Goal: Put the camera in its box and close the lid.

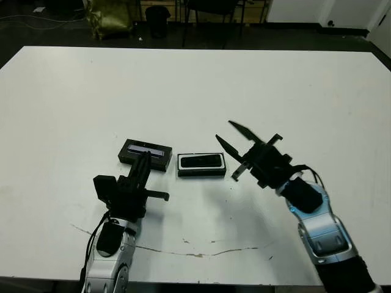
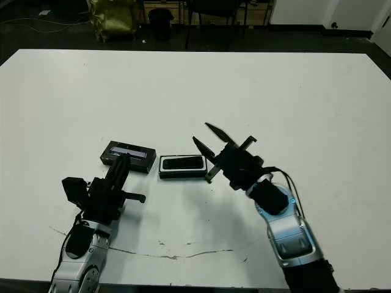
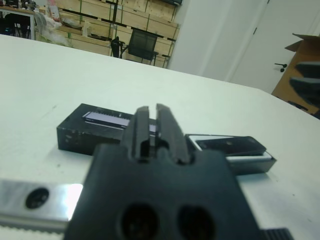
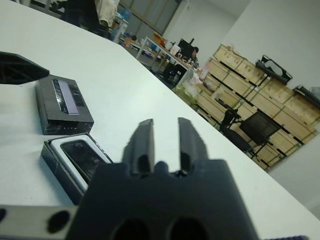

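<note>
From the head camera, the slim black bar-shaped camera (image 1: 202, 161) already lies inside the shallow black box with white lining (image 1: 202, 173), near the middle of the white table (image 1: 195, 91). Its long axis runs left to right across the robot's front, level with the box walls; which end is which I cannot tell. The flat black lid with the pale glossy window strip (image 1: 144, 151) lies face up just to the left of the box, nearly touching it, its long side running almost the same way with a slight tilt. The first half of the task looks done; closing the lid is the step in hand. The left gripper (image 1: 146, 160) reaches over the lid's near edge with its two black fingers pressed close together, holding nothing. The right gripper (image 1: 235, 141) hangs just right of the box, fingers spread wide and empty.

In the left wrist view, the narrow slit between the fingers (image 3: 142, 127) points at the lid (image 3: 95, 125), with the box (image 3: 250, 162) and the camera (image 3: 230, 145) to the right of it.

In the right wrist view, the box (image 4: 60, 160) sits nearest, the lid (image 4: 62, 105) behind it.

Next, I judge, the lid must be gripped by its long edges, lifted, carried rightward and lowered squarely onto the box, with both long axes lined up.
</note>
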You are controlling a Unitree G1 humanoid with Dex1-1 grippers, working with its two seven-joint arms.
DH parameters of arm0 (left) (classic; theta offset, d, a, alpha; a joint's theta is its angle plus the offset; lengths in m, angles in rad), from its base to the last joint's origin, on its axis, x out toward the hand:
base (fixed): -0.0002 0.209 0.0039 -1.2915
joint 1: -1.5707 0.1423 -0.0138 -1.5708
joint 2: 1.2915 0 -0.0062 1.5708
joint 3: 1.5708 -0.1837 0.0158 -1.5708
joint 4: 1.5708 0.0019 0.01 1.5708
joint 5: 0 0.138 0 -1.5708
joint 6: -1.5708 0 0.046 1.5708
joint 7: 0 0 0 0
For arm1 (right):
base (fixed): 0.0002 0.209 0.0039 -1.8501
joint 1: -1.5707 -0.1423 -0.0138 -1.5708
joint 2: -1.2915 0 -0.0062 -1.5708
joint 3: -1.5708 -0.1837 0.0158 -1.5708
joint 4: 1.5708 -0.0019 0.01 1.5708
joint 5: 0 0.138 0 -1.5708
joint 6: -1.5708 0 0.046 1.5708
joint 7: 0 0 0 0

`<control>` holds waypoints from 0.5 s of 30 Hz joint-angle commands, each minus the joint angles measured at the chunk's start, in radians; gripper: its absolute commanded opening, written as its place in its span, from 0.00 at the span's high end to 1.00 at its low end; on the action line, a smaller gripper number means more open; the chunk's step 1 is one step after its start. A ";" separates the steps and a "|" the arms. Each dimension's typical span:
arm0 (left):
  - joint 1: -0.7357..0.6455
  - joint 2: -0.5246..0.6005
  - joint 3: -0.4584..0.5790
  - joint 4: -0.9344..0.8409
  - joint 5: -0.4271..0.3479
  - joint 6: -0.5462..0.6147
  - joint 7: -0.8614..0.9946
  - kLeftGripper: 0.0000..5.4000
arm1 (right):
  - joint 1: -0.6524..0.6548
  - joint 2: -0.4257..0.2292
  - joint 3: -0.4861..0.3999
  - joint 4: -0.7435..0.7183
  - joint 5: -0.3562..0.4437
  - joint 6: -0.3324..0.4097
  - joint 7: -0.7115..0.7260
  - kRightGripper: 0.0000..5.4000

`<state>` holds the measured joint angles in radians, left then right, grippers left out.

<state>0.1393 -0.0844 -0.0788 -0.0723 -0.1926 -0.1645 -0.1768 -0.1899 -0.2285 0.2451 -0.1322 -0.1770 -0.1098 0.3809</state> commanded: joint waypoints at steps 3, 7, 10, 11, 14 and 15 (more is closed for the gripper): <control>0.009 0.005 0.003 0.023 0.008 -0.014 -0.002 1.00 | -0.018 0.013 0.026 0.021 -0.041 0.067 -0.016 1.00; 0.014 0.004 0.001 0.013 0.006 0.002 0.003 1.00 | -0.054 0.029 0.032 0.075 -0.051 0.105 -0.020 1.00; 0.016 0.004 0.000 0.010 0.004 0.006 0.003 1.00 | -0.084 0.037 0.044 0.100 -0.078 0.173 -0.018 1.00; 0.016 0.004 0.000 0.010 0.006 0.006 0.003 1.00 | -0.092 0.039 0.046 0.108 -0.081 0.188 -0.016 1.00; 0.017 0.003 -0.001 0.008 0.012 0.004 0.009 1.00 | -0.115 0.042 0.047 0.126 -0.068 0.245 0.007 1.00; 0.017 0.002 -0.001 0.009 0.012 0.003 0.010 1.00 | -0.121 0.041 0.049 0.129 -0.067 0.262 0.014 1.00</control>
<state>0.1452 -0.0844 -0.0806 -0.0687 -0.1882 -0.1759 -0.1757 -0.3021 -0.1834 0.2931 -0.0213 -0.2494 0.1163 0.3809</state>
